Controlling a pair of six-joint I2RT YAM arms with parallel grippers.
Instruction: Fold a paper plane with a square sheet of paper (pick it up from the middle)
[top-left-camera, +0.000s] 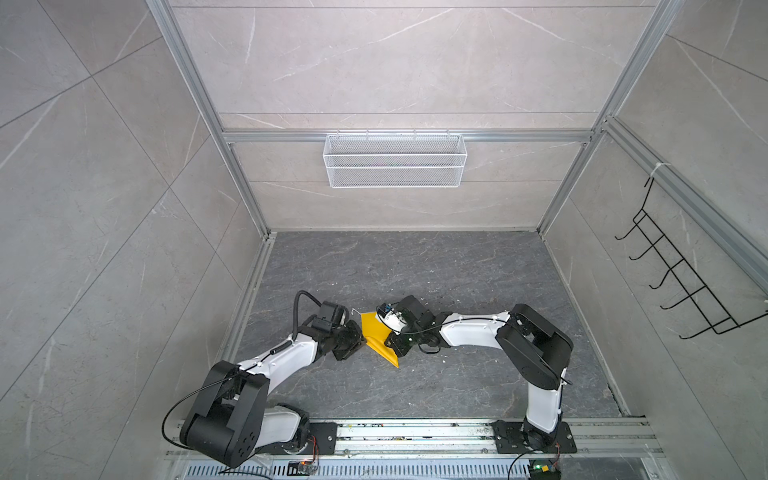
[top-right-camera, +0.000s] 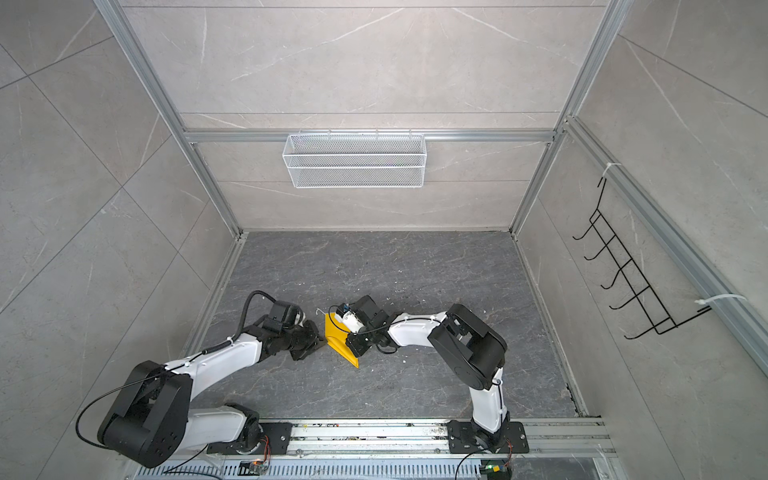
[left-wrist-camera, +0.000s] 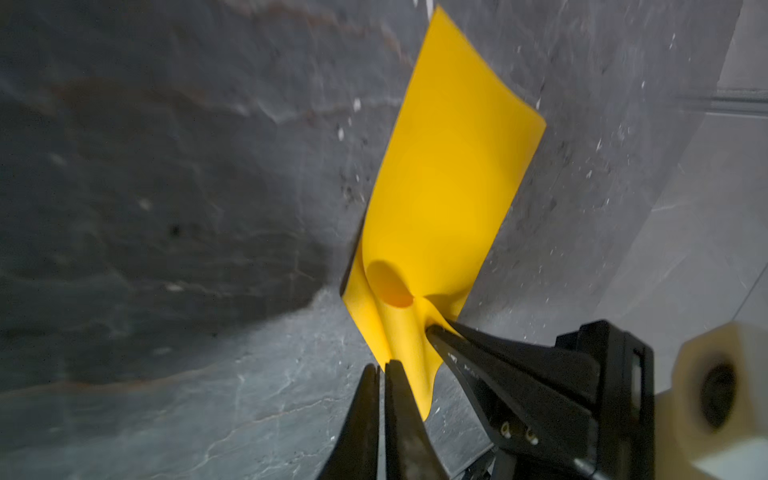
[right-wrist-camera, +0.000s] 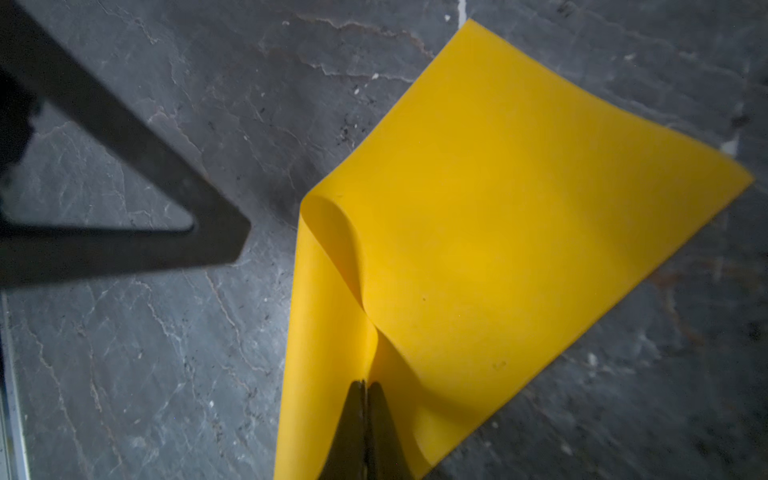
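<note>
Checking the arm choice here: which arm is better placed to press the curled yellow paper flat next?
Probably the left. The right gripper is shut on the paper, pinching up its fold. The left gripper sits beside the paper's edge, nearly closed, gripping nothing, so free to press.

The yellow square paper sheet (top-left-camera: 375, 332) rests on the grey stone desk (top-left-camera: 457, 286), between the left tool (top-left-camera: 362, 341) and the right tool (top-left-camera: 390, 337). A white wire basket (top-left-camera: 395, 166) hangs behind.

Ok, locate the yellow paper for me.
In both top views the square sheet of paper is over the floor, pinched in the right end effector, right of the left end effector.
</note>
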